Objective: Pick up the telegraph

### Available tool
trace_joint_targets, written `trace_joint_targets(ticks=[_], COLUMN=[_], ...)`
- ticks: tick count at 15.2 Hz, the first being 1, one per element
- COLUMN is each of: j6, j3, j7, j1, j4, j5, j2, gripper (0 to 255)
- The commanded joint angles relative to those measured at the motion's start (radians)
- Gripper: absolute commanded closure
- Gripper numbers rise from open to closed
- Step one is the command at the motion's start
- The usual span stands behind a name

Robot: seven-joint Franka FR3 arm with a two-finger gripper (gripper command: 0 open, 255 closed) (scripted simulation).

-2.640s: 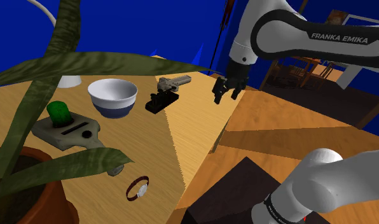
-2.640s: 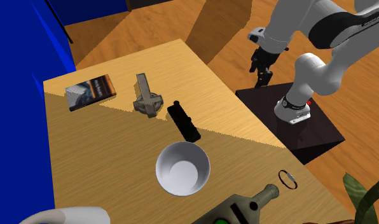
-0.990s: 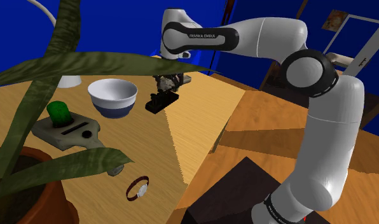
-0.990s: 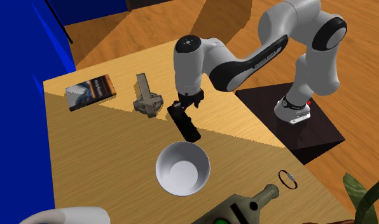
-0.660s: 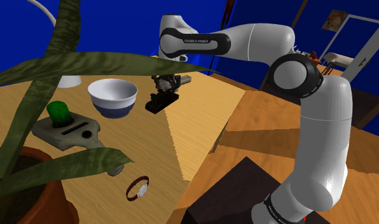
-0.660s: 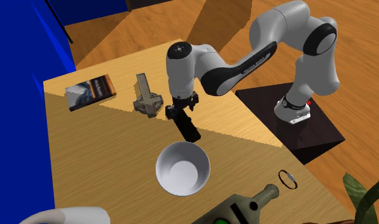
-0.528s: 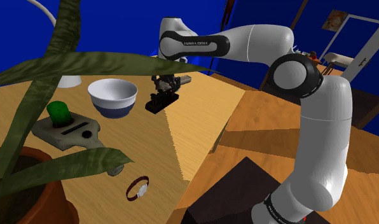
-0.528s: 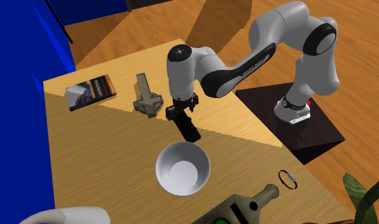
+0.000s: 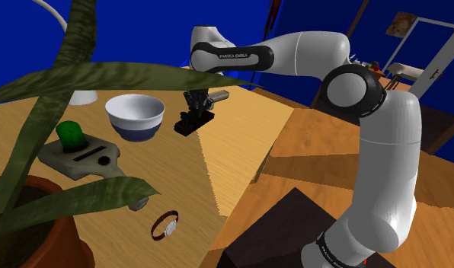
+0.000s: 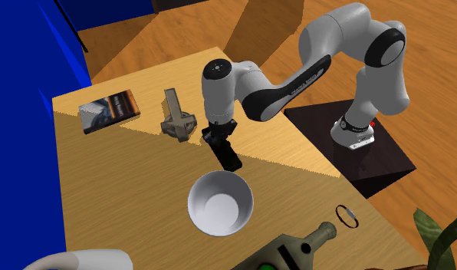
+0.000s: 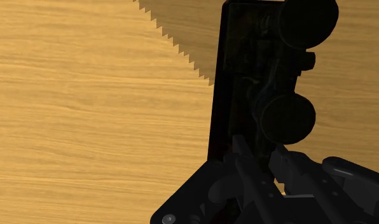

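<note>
From the shoulder view, the white bowl with its blue foot stands on the wooden bench, and the black telegraph lies flat just beside it, on the bowl's right in this view. The white arm arches over and brings the jaws down onto the telegraph's end farther from the bowl. Black sits against black there, so I cannot tell whether they are spread or clasped on it. A grey device with a green knob lies on the bowl's near side, and a wristwatch lies close by the end of its handle, toward the bench's edge. In the second exterior view the bowl sits below the telegraph, which slants up from the bowl's rim toward a grey tool. The jaws meet the telegraph at the end away from the bowl. In the wrist view the telegraph, carrying two round knobs, runs straight away from the jaws over the wood grain, and its near end merges with them.
</note>
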Motion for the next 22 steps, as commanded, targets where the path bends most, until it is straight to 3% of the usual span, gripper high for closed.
trace_joint_targets(ticks=[1, 5, 22], j6=[0.0, 0.001, -0.2], j3=[0.0, 0.0, 0.005], j7=[0.0, 0.0, -0.018], j1=[0.0, 0.0, 0.016], j4=[0.0, -0.002, 0.198], j5=[0.0, 0.0, 0.007], j2=[0.001, -0.001, -0.004], gripper=[255, 255, 255])
